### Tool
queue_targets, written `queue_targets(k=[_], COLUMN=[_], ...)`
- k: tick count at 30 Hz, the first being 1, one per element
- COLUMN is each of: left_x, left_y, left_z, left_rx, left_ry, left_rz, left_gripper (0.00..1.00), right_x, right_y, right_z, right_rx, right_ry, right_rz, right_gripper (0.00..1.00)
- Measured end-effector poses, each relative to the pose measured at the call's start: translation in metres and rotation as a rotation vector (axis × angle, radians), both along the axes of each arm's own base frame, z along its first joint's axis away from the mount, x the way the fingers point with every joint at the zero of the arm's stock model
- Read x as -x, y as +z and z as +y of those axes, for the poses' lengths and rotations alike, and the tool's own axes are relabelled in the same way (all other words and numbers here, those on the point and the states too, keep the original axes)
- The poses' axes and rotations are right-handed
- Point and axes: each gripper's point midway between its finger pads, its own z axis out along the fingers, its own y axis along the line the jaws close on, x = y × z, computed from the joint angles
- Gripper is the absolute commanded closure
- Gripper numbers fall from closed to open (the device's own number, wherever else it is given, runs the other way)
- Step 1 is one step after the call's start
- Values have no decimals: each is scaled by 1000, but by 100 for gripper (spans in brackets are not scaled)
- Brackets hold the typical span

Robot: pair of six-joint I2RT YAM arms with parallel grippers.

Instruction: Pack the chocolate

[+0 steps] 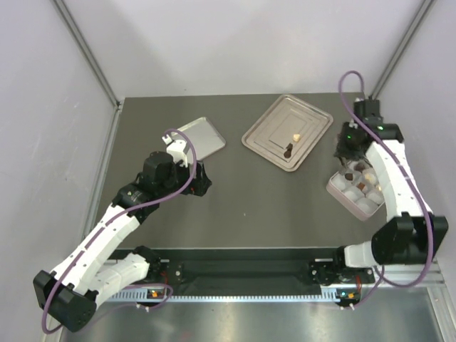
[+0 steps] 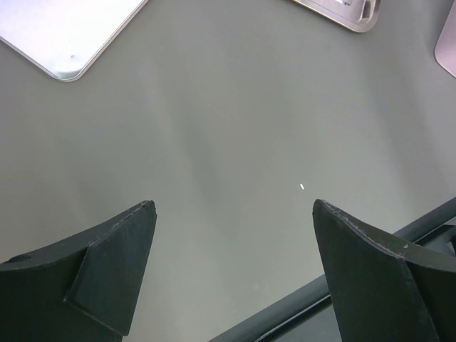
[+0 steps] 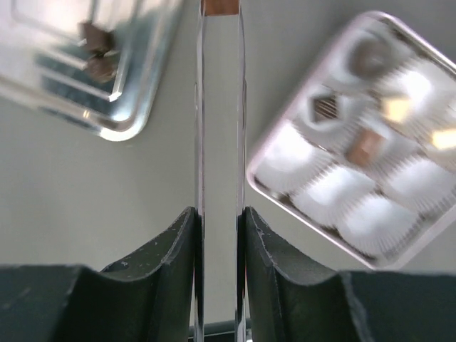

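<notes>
Right jaws: pinching clear tongs (image 3: 200,142), brown chocolate (image 3: 219,6) at their tip, between tray (image 3: 121,128) and box (image 3: 308,214) | Left jaws: spread wide over counter (image 2: 228,128) | Risk: if my squeeze slackens or the tongs tilt, the chocolate could drop short of a cup.

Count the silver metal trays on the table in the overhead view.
2. The smaller tray lies at the far left; the larger tray lies at the far centre, left of the open box. None seems hidden.
</notes>
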Motion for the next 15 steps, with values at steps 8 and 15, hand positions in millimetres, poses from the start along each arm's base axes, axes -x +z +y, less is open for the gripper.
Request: queue_targets(k=[8,15], left_x=[1,0], left_y=[0,-6], left_z=[-1,-4], left_rx=[3,-1], left_ry=[-5,-16], left_rz=[2,25], left_gripper=[4,5], right_x=[53,92], right_y=[15,-8], right_z=[-66,-83], right_rx=[22,58], right_ry=[-329,-454], right_rz=[-33,36], right_gripper=[76,76])
